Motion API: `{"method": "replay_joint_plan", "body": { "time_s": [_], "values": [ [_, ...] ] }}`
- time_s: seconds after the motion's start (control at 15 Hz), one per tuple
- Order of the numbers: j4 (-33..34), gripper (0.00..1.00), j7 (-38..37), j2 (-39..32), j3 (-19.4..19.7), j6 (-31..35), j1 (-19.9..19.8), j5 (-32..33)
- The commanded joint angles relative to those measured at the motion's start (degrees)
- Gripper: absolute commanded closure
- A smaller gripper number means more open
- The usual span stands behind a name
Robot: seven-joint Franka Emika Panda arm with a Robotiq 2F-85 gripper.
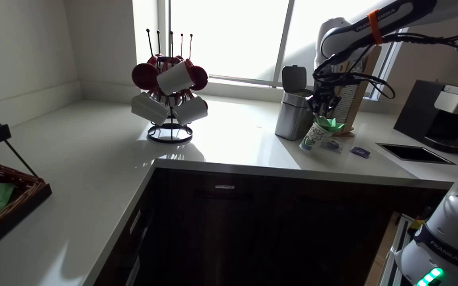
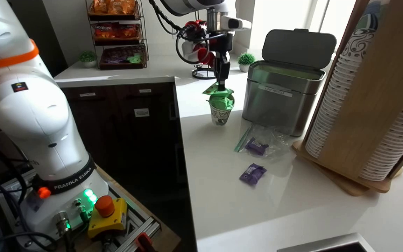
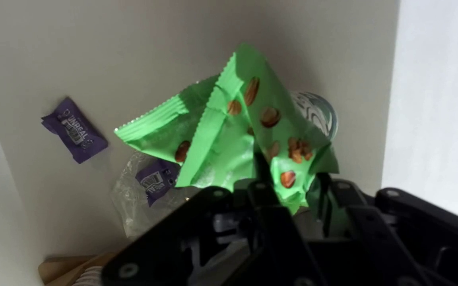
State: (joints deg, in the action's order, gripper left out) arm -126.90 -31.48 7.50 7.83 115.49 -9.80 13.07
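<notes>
Lying between fingers: green packet

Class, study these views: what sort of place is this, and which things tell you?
Probably an office kitchen or break room, judging by the tiered snack rack, the hanging mugs and the stacked paper cups.

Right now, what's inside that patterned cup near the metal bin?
Green packets, at least one partly inside, crowd the mouth of the patterned cup. They and its wall hide the rest, so I can't tell what lies at the bottom.
</notes>
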Motion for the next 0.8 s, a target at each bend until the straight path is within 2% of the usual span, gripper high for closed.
{"method": "replay_joint_plan", "body": {
  "time_s": [0.0,0.73],
  "values": [
    [1.15,0.94,-1.11,-1.42,-0.17,0.30,-0.41,-1.89],
    [5.65,0.94,-5.07,-4.90,-1.80,2.65,0.99,-3.63]
  ]
}}
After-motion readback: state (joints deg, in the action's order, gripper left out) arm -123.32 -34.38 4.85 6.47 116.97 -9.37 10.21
